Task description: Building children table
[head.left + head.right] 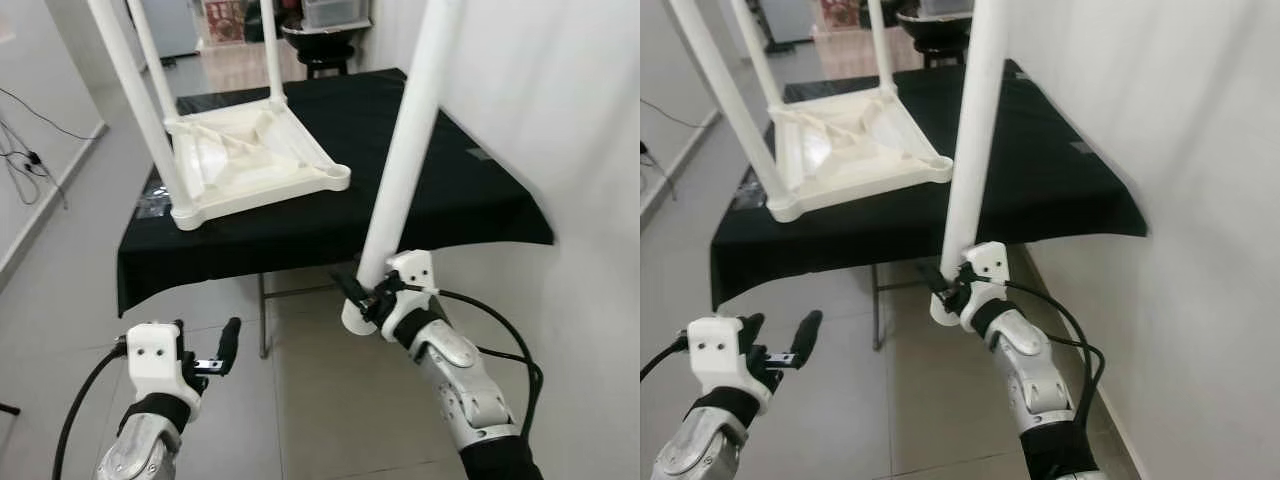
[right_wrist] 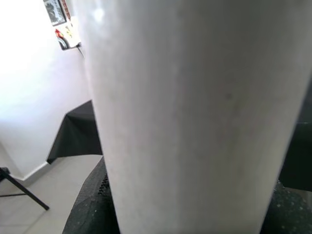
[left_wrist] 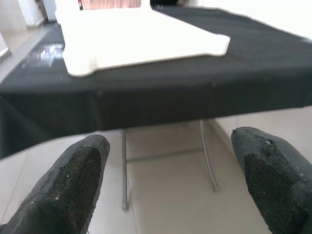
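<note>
— Upside down on the black-clothed table (image 1: 470,200): white children's tabletop (image 1: 255,160), ribbed underside facing up, nearer the left and front edge of the cloth. Three white legs (image 1: 140,105) fitted at its corners, rising out of frame. Near right corner (image 1: 335,178) bare, with no leg in it.

— And the fourth leg?

— Off the table, clamped low down in the right gripper (image 1: 368,297). Loose white leg (image 1: 410,130) held nearly upright, leaning slightly, its lower end in front of the table's front edge, its upper part passing in front of the cloth near the white wall (image 1: 590,150). Black fingers pressed against both sides of the tube, seen close up in the right wrist view (image 2: 92,204).

— Left side?

— Left gripper (image 1: 208,352) lower left, in front of the table and a little above its top, over the tiled floor (image 1: 310,400). Fingers (image 3: 73,180) spread wide apart, holding nothing, aimed toward the cloth's front hang and the metal table frame (image 3: 124,165) beneath.

— Anything else?

— Small clear packet (image 1: 152,205) on the cloth just left of the tabletop. Cables (image 1: 25,160) along the far left wall.
</note>
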{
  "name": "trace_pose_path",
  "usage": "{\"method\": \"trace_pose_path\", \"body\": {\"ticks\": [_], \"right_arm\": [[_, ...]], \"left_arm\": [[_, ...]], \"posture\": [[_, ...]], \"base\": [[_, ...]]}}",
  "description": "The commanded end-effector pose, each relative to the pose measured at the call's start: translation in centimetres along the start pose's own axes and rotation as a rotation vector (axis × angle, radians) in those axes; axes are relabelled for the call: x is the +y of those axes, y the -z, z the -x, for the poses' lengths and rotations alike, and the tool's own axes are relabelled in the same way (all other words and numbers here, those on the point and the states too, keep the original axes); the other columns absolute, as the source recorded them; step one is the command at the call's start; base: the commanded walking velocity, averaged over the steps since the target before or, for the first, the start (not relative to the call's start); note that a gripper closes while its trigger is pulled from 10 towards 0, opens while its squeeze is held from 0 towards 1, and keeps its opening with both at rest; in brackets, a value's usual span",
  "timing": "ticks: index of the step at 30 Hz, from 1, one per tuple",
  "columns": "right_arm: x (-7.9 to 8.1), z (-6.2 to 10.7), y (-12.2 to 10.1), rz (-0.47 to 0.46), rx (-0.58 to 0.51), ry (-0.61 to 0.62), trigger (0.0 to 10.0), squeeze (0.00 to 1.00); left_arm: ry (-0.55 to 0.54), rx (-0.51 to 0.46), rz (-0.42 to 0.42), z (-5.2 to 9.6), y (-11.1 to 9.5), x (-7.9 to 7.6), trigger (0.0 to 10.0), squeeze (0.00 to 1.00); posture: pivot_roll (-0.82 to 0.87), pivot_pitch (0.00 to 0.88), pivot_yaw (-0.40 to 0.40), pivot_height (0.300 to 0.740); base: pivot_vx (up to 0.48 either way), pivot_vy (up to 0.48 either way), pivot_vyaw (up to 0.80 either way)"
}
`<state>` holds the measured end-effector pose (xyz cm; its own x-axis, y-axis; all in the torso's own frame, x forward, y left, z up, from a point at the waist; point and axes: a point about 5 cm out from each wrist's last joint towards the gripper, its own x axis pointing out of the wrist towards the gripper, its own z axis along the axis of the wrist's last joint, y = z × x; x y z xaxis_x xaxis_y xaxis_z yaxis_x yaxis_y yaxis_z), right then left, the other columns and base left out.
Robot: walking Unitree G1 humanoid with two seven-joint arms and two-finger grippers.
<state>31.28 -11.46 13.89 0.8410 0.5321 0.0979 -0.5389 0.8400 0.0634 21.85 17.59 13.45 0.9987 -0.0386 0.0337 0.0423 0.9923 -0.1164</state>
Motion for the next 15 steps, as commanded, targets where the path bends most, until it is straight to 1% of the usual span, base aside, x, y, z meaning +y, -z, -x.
{"method": "trace_pose_path", "body": {"ticks": [1, 2, 7, 9, 12, 15], "right_arm": [[0.19, -0.41, -0.78, -0.009, -0.033, -0.021, 10.0, 0.00], [0.17, -0.51, -0.88, -0.018, -0.035, -0.029, 10.0, 0.00], [0.10, -0.61, -1.13, -0.031, -0.036, -0.043, 10.0, 0.00], [0.21, -0.58, -1.39, -0.042, -0.031, -0.056, 10.0, 0.00], [0.21, -0.58, -1.39, -0.042, -0.031, -0.056, 10.0, 0.00], [0.29, -0.85, -1.65, -0.062, -0.034, -0.062, 10.0, 0.00]], "left_arm": [[0.003, -0.010, -0.005, -0.27, -0.05, 0.03, 10.0, 0.00], [0.009, -0.016, 0.010, -0.45, -0.14, 0.00, 10.0, 0.00], [0.006, -0.018, 0.021, -0.53, -0.30, -0.11, 10.0, 0.00], [-0.019, -0.022, 0.030, -0.44, -0.48, -0.06, 10.0, 0.00], [-0.019, -0.022, 0.030, -0.44, -0.48, -0.06, 10.0, 0.00], [-0.051, -0.034, 0.060, -0.39, -0.71, 0.32, 10.0, 0.00]], "posture": [[-0.08, 0.061, 0.047, 0.740], [-0.08, 0.070, 0.044, 0.740], [-0.07, 0.083, 0.035, 0.740], [-0.07, 0.092, 0.028, 0.740], [-0.07, 0.092, 0.028, 0.740], [-0.08, 0.105, 0.033, 0.740]], "base": [[0.000, 0.000, 0.00], [0.000, 0.000, 0.00], [0.000, 0.000, 0.00], [0.000, 0.000, 0.00], [0.000, 0.000, 0.00], [0.000, 0.000, 0.00]]}}
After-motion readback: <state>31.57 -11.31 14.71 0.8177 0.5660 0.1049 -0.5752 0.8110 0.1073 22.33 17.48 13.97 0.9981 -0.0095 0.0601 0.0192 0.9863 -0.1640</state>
